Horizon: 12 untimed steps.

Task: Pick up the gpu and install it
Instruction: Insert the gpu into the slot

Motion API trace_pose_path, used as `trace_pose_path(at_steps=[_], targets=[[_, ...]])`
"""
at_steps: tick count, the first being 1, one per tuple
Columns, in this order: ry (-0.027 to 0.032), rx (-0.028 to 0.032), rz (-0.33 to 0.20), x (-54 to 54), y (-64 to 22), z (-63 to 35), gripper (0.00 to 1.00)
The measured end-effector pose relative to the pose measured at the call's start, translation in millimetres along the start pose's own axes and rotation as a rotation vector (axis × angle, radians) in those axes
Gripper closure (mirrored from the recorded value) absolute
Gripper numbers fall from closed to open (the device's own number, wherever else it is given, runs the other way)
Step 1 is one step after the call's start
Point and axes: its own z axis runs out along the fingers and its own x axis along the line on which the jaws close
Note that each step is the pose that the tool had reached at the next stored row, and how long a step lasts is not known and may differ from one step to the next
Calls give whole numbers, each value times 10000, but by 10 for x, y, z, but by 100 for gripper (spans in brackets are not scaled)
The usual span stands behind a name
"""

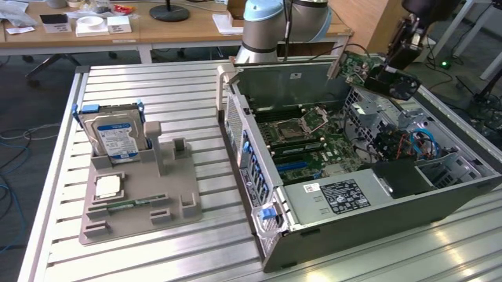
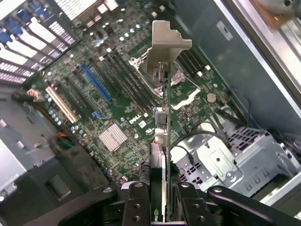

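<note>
Claw (image 2: 159, 203) was clamped on the gpu (image 2: 162, 117), which hung edge-on above the motherboard (image 2: 127, 115) inside the open computer case (image 1: 377, 205). Done well, the card stays square, with its bracket toward the rear wall and its edge parallel to the blue slot (image 2: 96, 84).

Bright and even in the exterior view, lit from overhead. Glares in white streaks along the metal slats of the table (image 1: 459, 238) at the exterior view's right. Casts only soft, short shadows beside the computer case (image 1: 368, 226). In the wrist view, shines pale on the gpu (image 2: 165, 49) bracket, dims to near black over the hand (image 2: 162, 209).
</note>
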Motion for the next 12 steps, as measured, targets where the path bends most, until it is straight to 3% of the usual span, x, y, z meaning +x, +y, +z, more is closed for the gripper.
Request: trace_pose_path(at_steps=[12], targets=[[101,-49,-2183,1,-2,42,74]])
